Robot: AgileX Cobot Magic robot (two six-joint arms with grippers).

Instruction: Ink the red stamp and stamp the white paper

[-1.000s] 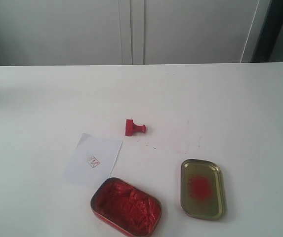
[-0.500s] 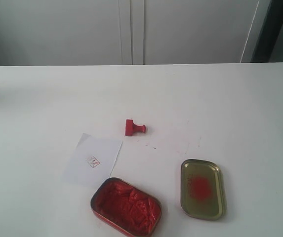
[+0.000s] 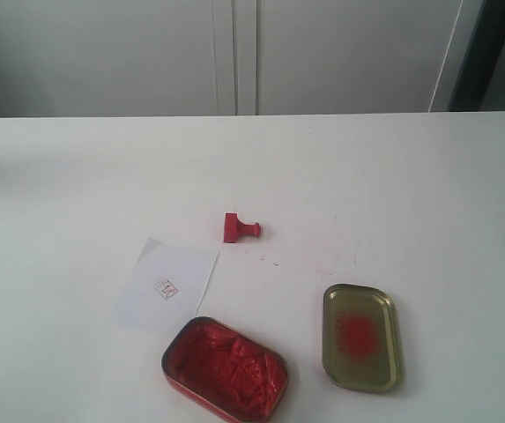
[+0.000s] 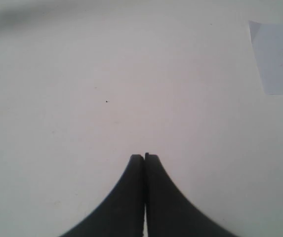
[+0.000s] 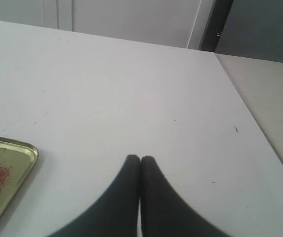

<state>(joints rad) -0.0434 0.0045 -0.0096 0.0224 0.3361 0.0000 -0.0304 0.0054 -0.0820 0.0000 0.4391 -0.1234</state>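
Observation:
The red stamp point(image 3: 239, 227) lies on its side near the middle of the white table, handle pointing right. The white paper point(image 3: 166, 284) lies below and left of it, carrying a tiny red imprint; a corner of the paper point(image 4: 277, 57) also shows in the left wrist view. My left gripper point(image 4: 144, 157) is shut with nothing in it, over bare table and well apart from the paper. My right gripper point(image 5: 140, 158) is shut and empty too, hovering beside the gold lid point(image 5: 5, 170). Neither gripper appears in the exterior view.
An open tin of lumpy red ink paste point(image 3: 226, 367) sits at the front edge just below the paper. The gold lid point(image 3: 361, 337) with a red smear lies to its right. The table's right edge point(image 5: 260, 136) runs well to the right of my right gripper.

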